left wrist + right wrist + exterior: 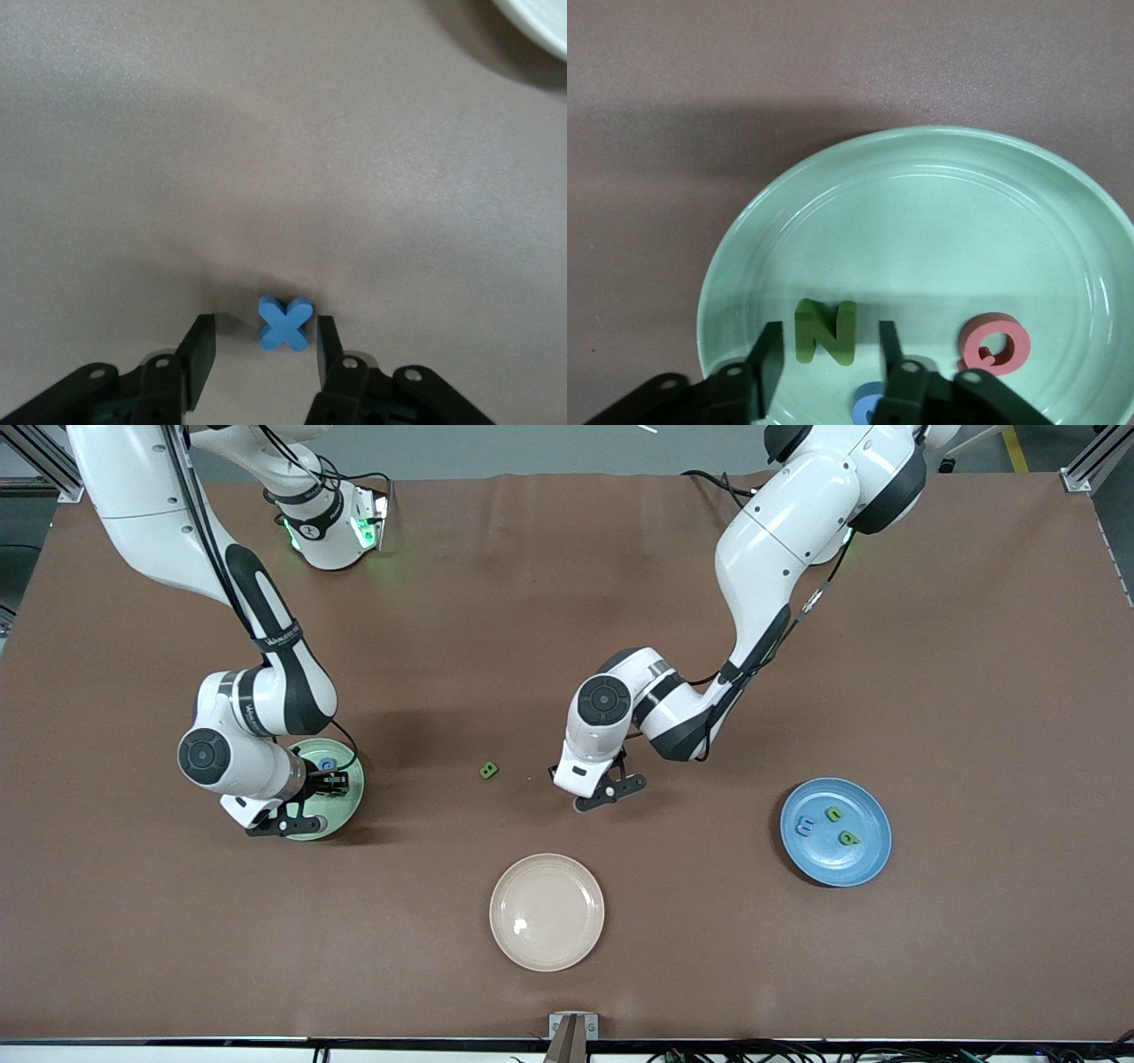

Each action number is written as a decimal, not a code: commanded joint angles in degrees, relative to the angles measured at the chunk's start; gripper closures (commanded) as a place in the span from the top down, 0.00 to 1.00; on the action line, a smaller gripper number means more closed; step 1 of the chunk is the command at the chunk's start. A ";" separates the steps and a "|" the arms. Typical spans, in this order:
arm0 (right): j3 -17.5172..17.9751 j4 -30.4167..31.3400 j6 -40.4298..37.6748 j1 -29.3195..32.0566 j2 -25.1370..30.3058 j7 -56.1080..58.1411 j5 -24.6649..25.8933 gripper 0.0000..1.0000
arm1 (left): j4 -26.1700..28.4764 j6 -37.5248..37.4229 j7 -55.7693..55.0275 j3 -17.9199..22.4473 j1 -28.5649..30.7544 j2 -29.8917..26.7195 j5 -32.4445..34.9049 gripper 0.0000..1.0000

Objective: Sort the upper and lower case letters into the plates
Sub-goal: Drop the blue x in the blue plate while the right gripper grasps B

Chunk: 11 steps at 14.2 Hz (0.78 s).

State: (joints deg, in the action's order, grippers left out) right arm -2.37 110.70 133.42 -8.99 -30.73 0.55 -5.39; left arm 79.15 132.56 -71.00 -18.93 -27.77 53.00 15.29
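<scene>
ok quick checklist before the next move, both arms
1. Left gripper straddles the blue x on the bare table: ok, one finger on each side, gaps showing, not yet clamped.
2. Right gripper has let go of the green N: ok, the N lies in the pale green plate with gaps to both fingers.
3. Pale green plate holds capitals only: N and red Q ok; the blue letter is partly hidden, cannot tell.
4. Blue plate ready for the x: ok, three letters in it, room left.
5. Letters left on the table: not ok, green letter waits.
</scene>
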 commanded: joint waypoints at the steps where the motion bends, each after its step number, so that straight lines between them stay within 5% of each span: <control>1: 1.05 0.13 -1.66 0.74 1.73 -0.73 0.29 1.00 | -1.63 0.77 -0.81 0.74 -0.97 1.05 0.88 0.54; 5: 1.49 -4.61 -7.11 -4.87 2.70 -14.74 -0.15 1.00 | -1.63 1.65 -0.90 0.82 -0.97 1.75 0.88 0.50; 11: 1.40 -4.97 0.16 -16.31 0.51 -34.81 -0.15 1.00 | -1.37 1.65 -0.55 0.82 0.34 0.97 1.23 0.04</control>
State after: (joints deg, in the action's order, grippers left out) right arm -0.42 105.35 130.96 -23.64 -29.14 -30.29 -5.49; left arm 78.66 133.68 -71.11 -18.62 -27.83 53.46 15.30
